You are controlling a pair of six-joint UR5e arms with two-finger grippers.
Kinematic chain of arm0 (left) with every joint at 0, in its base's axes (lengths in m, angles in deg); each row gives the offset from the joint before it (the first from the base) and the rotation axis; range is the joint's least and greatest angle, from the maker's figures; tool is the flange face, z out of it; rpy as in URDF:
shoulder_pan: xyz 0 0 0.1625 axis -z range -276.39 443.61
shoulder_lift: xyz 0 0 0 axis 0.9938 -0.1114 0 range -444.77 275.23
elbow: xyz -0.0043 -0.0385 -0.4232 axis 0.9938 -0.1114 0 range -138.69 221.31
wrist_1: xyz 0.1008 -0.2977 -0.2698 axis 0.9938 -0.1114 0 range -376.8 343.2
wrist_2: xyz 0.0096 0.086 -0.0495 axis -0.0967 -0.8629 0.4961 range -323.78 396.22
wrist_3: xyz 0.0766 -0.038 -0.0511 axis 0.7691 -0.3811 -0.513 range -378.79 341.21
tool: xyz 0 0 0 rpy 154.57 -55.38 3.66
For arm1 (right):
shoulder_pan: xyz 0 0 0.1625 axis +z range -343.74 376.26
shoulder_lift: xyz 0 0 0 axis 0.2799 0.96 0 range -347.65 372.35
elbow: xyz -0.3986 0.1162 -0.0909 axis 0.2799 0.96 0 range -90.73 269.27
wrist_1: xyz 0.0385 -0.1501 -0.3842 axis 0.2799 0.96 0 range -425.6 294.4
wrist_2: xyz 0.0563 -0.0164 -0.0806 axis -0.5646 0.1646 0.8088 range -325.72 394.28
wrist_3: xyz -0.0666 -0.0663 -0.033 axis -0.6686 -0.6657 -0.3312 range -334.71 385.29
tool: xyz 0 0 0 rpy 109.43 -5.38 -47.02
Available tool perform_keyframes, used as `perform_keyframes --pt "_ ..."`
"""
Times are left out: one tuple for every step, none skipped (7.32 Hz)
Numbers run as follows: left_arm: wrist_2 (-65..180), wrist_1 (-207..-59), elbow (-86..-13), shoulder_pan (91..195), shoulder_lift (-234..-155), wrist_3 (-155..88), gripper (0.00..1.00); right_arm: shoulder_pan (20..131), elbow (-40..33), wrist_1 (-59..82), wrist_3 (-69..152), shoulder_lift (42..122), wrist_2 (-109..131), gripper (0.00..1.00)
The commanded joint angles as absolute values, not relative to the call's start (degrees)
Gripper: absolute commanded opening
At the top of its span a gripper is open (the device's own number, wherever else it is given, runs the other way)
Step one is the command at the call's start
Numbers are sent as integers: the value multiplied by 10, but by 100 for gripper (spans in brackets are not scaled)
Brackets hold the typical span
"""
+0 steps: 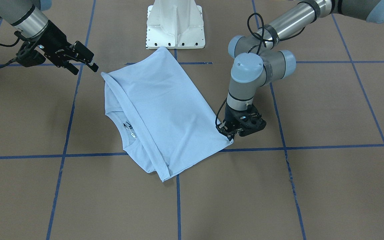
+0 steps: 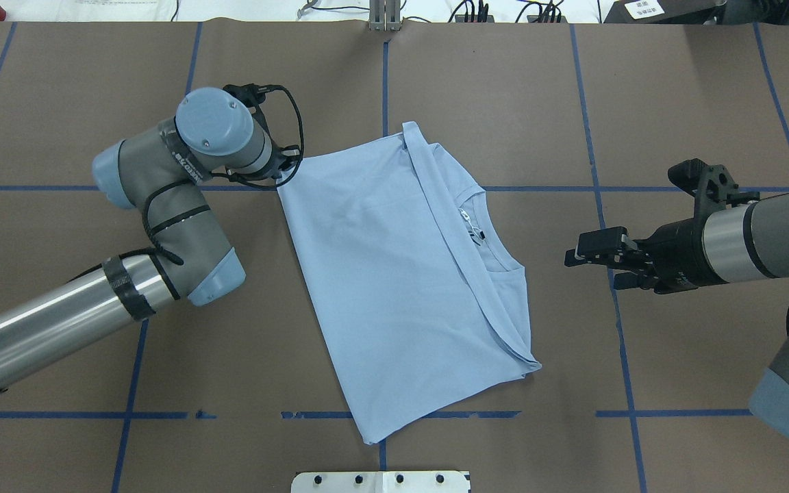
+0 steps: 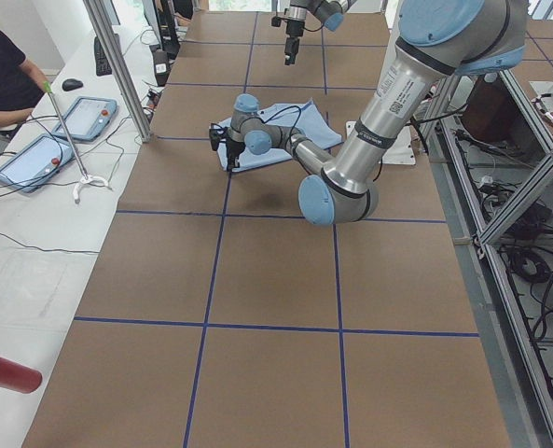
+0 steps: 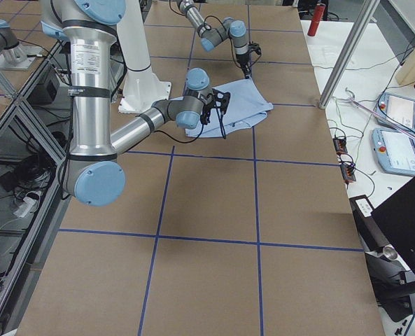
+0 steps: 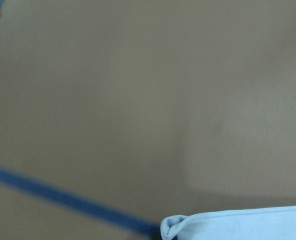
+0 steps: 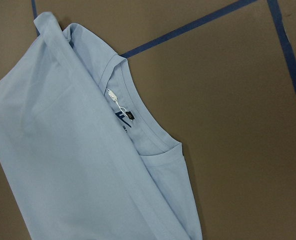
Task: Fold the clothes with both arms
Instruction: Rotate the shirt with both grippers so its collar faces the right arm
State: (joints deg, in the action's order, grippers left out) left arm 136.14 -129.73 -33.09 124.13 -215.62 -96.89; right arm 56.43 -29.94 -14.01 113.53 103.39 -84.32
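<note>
T-shirt (image 2: 394, 274) is lying folded on the brown table (image 2: 675, 103), roughly mid-table, just in front of the white pedestal base (image 1: 175, 30). It's sitting as a tilted rectangle, skewed to the blue tape grid (image 2: 696, 413). A smooth folded panel is covering most of it. Along one long edge the collar (image 6: 144, 131) is peeking out, with the white tag (image 6: 113, 97) and a dark label inside the neck. A strip of hem is lying diagonally across, next to the collar.

Left gripper (image 1: 228, 135) is pointing straight down with its fingertips at one corner of the shirt, holding the cloth. The jaws are clamping that corner, though overhead the wrist is hiding them; the left wrist cam is showing a curled shirt corner at the bottom of a blurred view. Left arm (image 2: 182, 198) is bending in from its side.

Right gripper (image 2: 583, 259) is hovering off the collar side of the shirt, near it but not touching, aimed towards it. Jaws are standing apart, gripping nothing. Right arm (image 2: 764, 236) is reaching in from above, its gripper pointing steeply down.

A person (image 3: 1, 70) is sitting at the side bench in the exterior left view.
</note>
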Motion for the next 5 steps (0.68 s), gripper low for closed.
perform_keyframes --pt "1361 -1354 -259 1271 -2212 -888 0 563 -294 -140 1135 1033 -843 100" --pt "1360 -1427 -193 1271 -2237 -871 0 563 -293 -140 1135 1033 -842 100" --pt "1333 -1491 -130 1271 -2264 -844 0 563 -293 -140 1135 1033 -842 100" --pt "1326 -1517 -85 1270 -2281 -839 0 563 -293 -140 1135 1033 -842 100" --pt "1312 -1536 -78 1268 -2281 -839 0 563 -292 -140 1135 1033 -842 100"
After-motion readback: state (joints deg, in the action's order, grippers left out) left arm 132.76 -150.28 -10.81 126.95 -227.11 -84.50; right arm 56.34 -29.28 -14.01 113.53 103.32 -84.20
